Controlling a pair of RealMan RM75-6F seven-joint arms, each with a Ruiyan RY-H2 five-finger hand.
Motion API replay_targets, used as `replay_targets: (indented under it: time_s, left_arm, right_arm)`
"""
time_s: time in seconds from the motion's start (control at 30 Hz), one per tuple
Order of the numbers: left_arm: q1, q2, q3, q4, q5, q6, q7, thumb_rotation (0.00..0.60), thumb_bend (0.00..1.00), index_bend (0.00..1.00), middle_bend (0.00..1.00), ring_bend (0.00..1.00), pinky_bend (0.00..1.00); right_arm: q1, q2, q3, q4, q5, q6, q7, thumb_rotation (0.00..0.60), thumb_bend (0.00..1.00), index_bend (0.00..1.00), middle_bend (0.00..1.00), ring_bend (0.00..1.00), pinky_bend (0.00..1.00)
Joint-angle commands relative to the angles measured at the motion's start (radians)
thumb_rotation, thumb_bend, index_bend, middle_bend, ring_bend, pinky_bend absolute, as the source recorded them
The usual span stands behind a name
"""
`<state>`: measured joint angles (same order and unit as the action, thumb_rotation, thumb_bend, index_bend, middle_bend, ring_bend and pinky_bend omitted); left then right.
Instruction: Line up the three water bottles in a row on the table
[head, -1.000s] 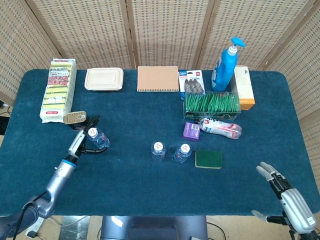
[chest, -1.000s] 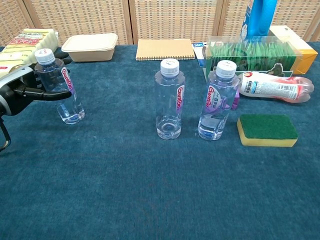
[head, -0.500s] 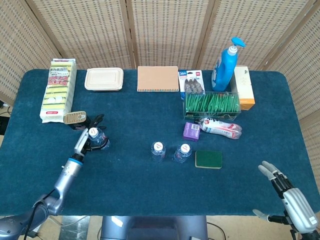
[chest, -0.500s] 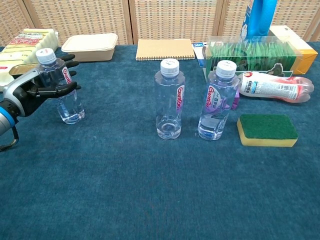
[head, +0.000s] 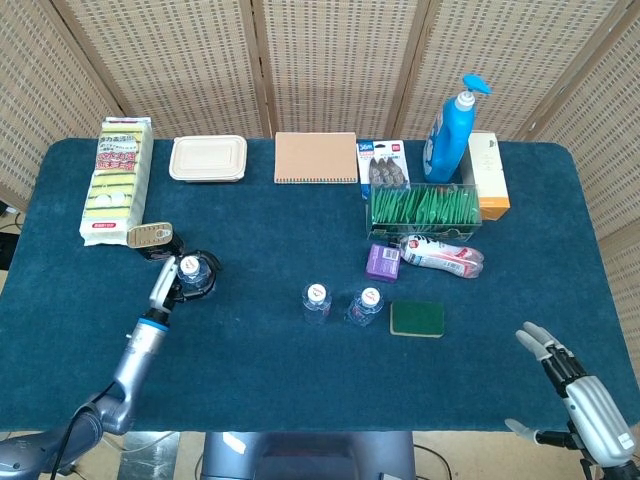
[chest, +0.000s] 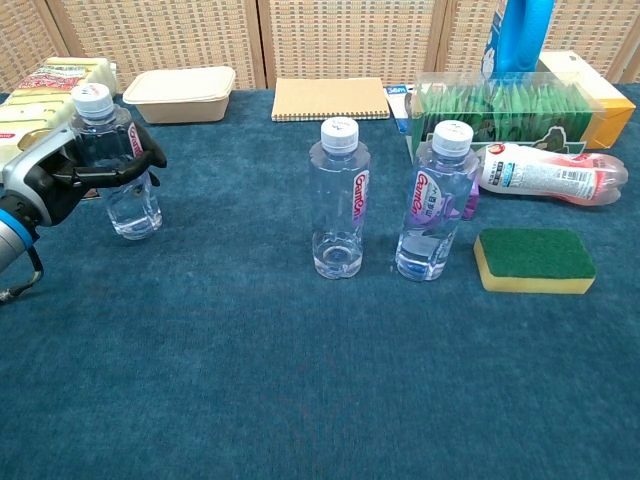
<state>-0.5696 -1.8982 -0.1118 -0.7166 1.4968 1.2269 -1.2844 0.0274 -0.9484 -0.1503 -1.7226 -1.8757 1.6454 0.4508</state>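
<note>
Three clear water bottles with white caps stand upright on the blue table (head: 260, 330). The left bottle (head: 190, 272) (chest: 113, 165) is off on its own at the left, and my left hand (head: 168, 283) (chest: 62, 175) grips it with its fingers wrapped round the body. The middle bottle (head: 316, 301) (chest: 340, 200) and the right bottle (head: 366, 304) (chest: 436, 203) stand close together near the table's centre. My right hand (head: 575, 392) hangs open off the front right corner, holding nothing.
A green sponge (head: 417, 318) (chest: 533, 261) lies right of the bottles. Behind them are a purple box (head: 382, 262), a pink-and-white tube (head: 442, 254) and a box of green packets (head: 425, 208). A tin (head: 150, 234) sits just behind my left hand. A notebook (head: 316, 157) and food container (head: 208, 158) line the back.
My left hand's fingers have closed round the left bottle. The bottle has shifted slightly left and back. The right hand and the other two bottles have stayed put.
</note>
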Motion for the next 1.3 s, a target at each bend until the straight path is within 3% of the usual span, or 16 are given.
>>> replay_targets:
  time_s: [0.03,0.27,0.47,0.97,1.3]
  left_arm:
    - [-0.016,0.021,0.026,-0.055,0.036,-0.003,0.0,0.6,0.46,0.56,0.51,0.39,0.42]
    - [-0.059,0.048,0.061,-0.184,0.1,-0.005,0.028,0.6,0.43,0.56,0.51,0.39,0.42]
    - [-0.082,0.037,0.063,-0.245,0.109,-0.016,0.079,0.6,0.42,0.56,0.51,0.39,0.42]
    - [-0.153,-0.081,0.017,-0.149,0.07,-0.083,0.09,0.6,0.41,0.56,0.51,0.39,0.42]
    - [-0.162,-0.106,0.008,-0.115,0.052,-0.091,0.092,0.6,0.4,0.56,0.51,0.39,0.42]
  right_arm:
    - [0.001,-0.001,-0.001,-0.003,0.0,-0.003,-0.006,0.6,0.0,0.05,0.03,0.0,0.1]
    - [0.0,-0.001,0.001,-0.006,0.005,-0.004,-0.012,0.6,0.0,0.05,0.03,0.0,0.1]
    - [0.001,0.0,0.004,-0.005,0.013,-0.006,-0.008,0.6,0.0,0.05,0.03,0.0,0.09]
    - [0.001,0.003,0.005,-0.005,0.02,-0.008,-0.004,0.6,0.0,0.05,0.03,0.0,0.1]
    - [0.0,0.007,0.007,-0.002,0.024,-0.004,0.006,0.6,0.0,0.05,0.03,0.0,0.1]
